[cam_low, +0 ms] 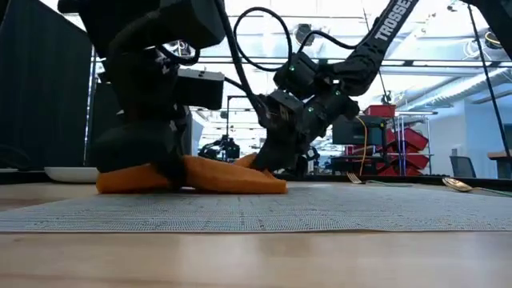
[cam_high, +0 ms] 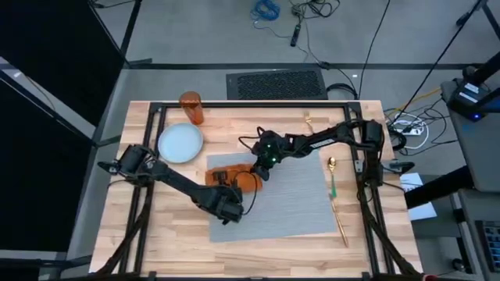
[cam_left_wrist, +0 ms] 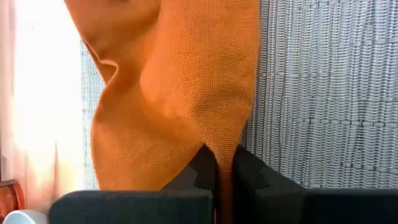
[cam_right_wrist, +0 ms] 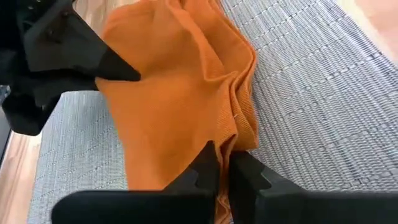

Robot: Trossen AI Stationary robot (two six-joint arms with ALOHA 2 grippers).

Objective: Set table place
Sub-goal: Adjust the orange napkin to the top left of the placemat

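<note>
Both grippers pinch the napkin point(cam_high: 238, 179) on the mat's point(cam_high: 289, 203) left part: left gripper point(cam_left_wrist: 222, 180) and right gripper point(cam_right_wrist: 222, 167) each clamp an edge, apparently to spread or fold it flat.

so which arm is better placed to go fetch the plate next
Left, probably. The plate lies on the table's left side near the left arm's base. Both hands, left hand and right hand, are shut on the napkin, so either must release first.
</note>
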